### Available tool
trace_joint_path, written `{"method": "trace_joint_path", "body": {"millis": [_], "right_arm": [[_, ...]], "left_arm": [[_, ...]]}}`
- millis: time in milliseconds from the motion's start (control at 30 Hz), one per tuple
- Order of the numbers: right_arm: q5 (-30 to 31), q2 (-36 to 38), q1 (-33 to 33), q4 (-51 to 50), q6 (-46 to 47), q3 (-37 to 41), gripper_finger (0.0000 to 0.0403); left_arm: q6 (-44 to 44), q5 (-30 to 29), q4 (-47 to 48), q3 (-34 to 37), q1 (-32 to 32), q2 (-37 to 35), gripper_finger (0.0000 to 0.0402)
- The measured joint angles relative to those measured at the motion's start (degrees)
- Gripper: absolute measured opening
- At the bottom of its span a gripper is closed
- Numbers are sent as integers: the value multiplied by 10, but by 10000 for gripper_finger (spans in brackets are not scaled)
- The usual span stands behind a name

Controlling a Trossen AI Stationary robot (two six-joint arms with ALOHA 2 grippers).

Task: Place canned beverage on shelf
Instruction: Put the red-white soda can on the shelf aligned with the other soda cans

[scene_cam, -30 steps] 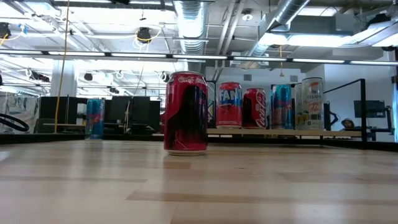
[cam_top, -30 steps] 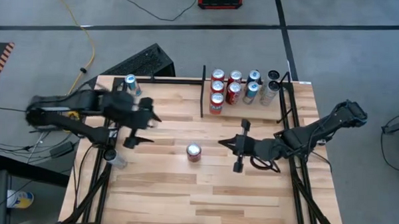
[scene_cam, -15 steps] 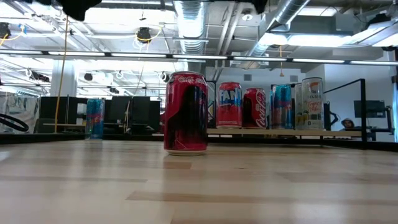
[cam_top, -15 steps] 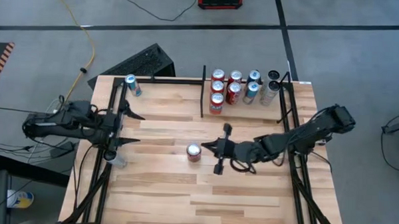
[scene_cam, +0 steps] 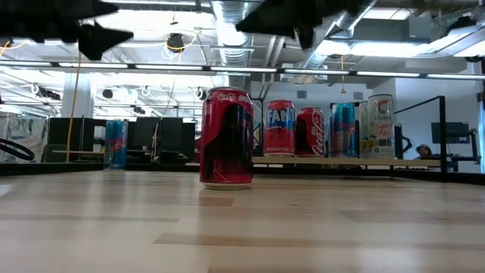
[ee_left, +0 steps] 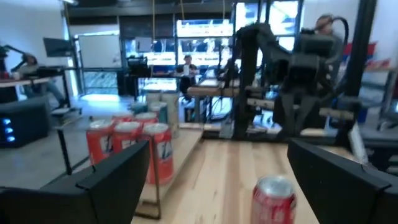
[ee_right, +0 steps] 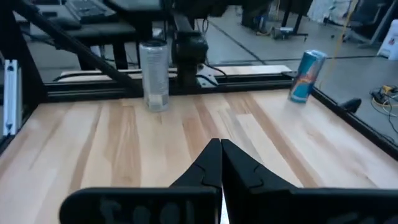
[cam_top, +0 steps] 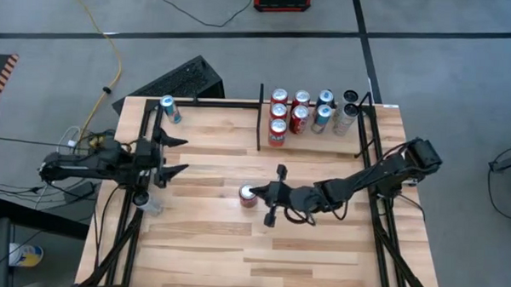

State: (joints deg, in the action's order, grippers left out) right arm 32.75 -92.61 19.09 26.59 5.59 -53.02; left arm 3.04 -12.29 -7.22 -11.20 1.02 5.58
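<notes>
Red aluminium drink can (cam_top: 249,194) stands upright near the middle of the light butcher-block wood surface (cam_top: 209,244), nearest of all things in the low view (scene_cam: 226,138), in the same spot as a second ago. The right gripper (cam_top: 255,192), its fingers pressed together with nothing between them, has reached across from the right edge over the last second and now has its tip well above the can's height, not touching it. The left gripper (cam_top: 177,155), fingers spread wide and empty, has pulled back to the left edge of the surface and points toward the can from well apart. Farther off, the light wood shelf bay (cam_top: 341,140) at the far right, behind the thin black divider bar (cam_top: 260,118), holds a cluster of red, blue and pale cans (cam_top: 301,111) as before. A lone blue can (cam_top: 167,109) stands at the far left corner.
</notes>
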Motion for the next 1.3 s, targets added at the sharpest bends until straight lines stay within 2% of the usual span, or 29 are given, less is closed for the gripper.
{"method": "trace_joint_path", "body": {"millis": [67, 167, 233, 267, 367, 500, 767, 900, 1033, 1167, 1300], "right_arm": [[-13, 15, -9, 115, 3, 66, 23], [-68, 26, -24, 333, 10, 158, 23], [-89, 20, -26, 428, 24, 187, 23], [-91, 17, -25, 443, 32, 191, 23], [-89, 15, -20, 407, 44, 184, 32], [-66, 14, -19, 269, 64, 132, 65], [-56, 14, -19, 27, 67, 19, 176], [-54, 14, -19, 6, 80, 7, 242], [-54, 14, -19, -4, 109, 7, 289], [-55, 14, -17, -28, 131, 7, 310], [-80, 14, -12, -42, 55, 7, 312]], "left_arm": [[16, -2, -28, 24, 0, 0, 366], [32, -2, -59, 56, 0, 0, 366], [33, -2, -77, 75, -2, 0, 366], [32, -1, -81, 80, -5, 0, 366], [22, 5, -86, 93, -17, -1, 366], [7, 47, -83, 105, -33, 0, 366], [13, 35, -62, 106, -39, 0, 366], [16, 29, -48, 106, -39, 0, 366], [16, 29, -22, 106, -39, 0, 366], [16, 29, 13, 107, -39, 0, 366], [12, 29, 20, 107, -39, 0, 366]]}}
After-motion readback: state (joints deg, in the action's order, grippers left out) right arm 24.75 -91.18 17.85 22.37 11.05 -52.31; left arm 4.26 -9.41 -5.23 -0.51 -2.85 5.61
